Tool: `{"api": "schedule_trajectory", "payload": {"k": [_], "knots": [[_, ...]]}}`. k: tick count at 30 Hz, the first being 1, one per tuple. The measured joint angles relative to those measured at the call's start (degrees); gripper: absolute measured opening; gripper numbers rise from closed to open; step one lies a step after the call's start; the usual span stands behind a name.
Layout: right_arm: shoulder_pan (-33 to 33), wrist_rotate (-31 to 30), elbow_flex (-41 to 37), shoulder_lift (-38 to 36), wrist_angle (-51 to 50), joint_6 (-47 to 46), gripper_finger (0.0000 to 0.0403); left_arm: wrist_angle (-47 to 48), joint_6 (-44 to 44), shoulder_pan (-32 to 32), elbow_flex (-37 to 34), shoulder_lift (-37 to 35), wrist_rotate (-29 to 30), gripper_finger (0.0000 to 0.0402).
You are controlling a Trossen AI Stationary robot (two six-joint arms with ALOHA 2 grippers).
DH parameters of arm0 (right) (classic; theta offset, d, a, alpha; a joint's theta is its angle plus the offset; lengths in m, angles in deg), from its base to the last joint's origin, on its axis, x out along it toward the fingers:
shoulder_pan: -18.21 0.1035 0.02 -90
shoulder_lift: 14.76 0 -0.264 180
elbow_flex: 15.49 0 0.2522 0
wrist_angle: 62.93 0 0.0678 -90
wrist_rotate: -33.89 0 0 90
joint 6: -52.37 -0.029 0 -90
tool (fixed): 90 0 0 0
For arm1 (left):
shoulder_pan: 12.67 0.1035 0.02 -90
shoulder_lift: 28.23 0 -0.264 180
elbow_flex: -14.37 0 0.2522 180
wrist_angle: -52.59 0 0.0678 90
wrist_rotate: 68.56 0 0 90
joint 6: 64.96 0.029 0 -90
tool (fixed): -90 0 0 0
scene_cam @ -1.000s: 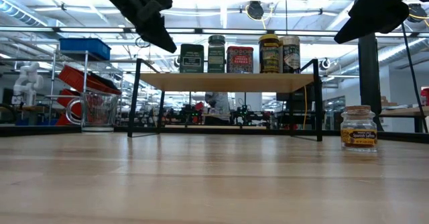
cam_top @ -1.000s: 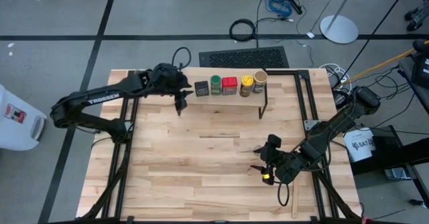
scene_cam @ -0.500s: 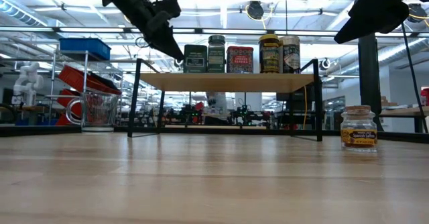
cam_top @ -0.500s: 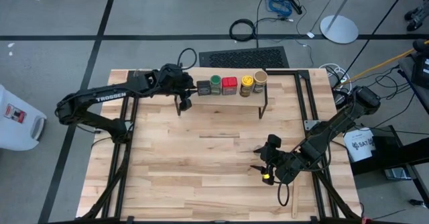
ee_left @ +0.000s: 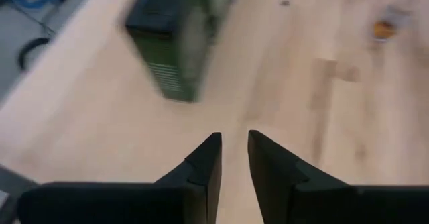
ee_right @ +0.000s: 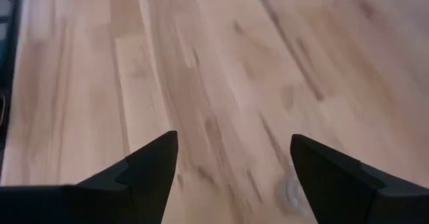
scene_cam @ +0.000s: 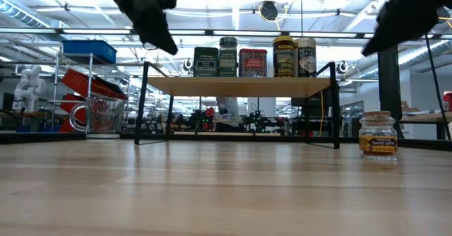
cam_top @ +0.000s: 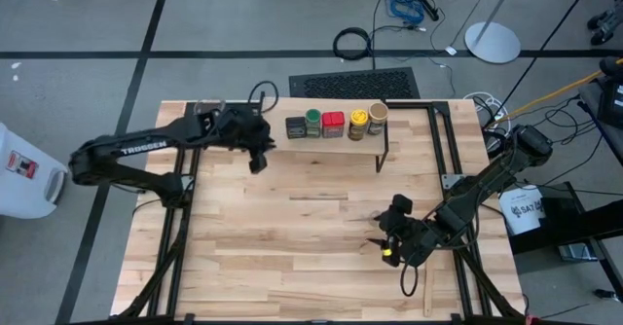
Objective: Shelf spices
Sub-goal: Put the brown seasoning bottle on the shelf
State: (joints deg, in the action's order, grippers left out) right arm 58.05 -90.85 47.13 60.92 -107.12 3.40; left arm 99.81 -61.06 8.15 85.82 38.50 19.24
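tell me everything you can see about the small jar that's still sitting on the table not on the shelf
The small jar is clear glass with a tan, cork-like lid, a yellow label bearing dark print, and yellowish contents. It stands upright on the wooden table, in front of the shelf and beyond its right-hand end. The right gripper is next to it, open; nothing grips the jar.

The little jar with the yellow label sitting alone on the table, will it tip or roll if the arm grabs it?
The jar stands upright, short and wide, so it probably resists tipping. It looks round, so knocked over it could roll. It seems to be clear glass, likely smooth and breakable.
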Motion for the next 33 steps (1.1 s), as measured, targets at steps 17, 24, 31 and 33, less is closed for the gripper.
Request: {"api": "schedule_trajectory", "payload": {"k": [17, 24, 31, 33], "knots": [[-2.1, 1.2, 0.0, 4.0, -13.9, -6.2, 0.0349, -0.3, -16.7, -37.4, 0.0, -1.0, 24.7, 0.0081], [-5.1, 2.0, 0.0, 7.6, -14.0, -5.1, 0.0350, -2.3, -21.7, -50.3, 0.0, 3.6, 40.2, 0.0081], [-8.8, 7.0, 0.0, 10.6, -12.2, -1.6, 0.0350, -3.2, -25.3, -55.0, 0.0, 10.0, 44.8, 0.0081], [-9.9, 8.6, 0.0, 11.4, -11.1, -0.7, 0.0350, -3.2, -26.1, -55.5, 0.0, 11.5, 46.1, 0.0081]]}}
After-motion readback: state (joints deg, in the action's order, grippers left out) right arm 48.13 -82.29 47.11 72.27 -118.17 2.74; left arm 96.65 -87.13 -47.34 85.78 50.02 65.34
